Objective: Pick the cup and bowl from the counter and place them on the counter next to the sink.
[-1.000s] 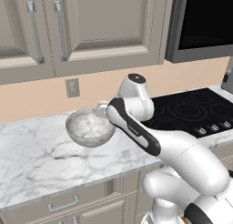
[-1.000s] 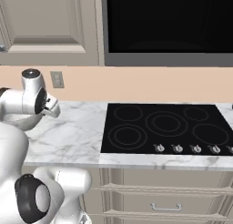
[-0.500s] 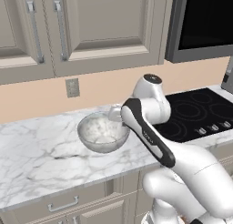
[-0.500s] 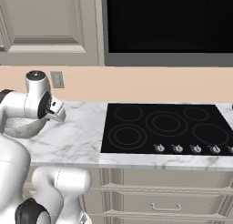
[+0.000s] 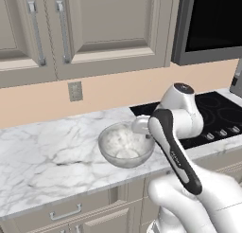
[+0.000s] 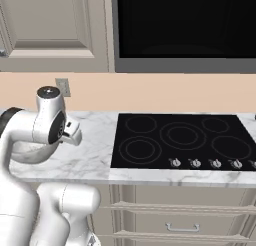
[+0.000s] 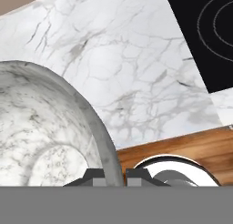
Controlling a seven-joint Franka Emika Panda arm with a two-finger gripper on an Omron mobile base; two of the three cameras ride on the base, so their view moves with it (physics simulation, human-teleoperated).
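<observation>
The white arm rises from the base, bends at its elbow above the counter's (image 5: 47, 151) front edge and reaches back left with the wrist level. The tool (image 7: 114, 175) pinches the right rim of the bowl (image 5: 125, 144), one fingertip (image 7: 93, 176) inside the wall and the other outside. The bowl sits upright over the marble, just left of the black cooktop (image 6: 182, 140); whether it touches the counter I cannot tell.
</observation>
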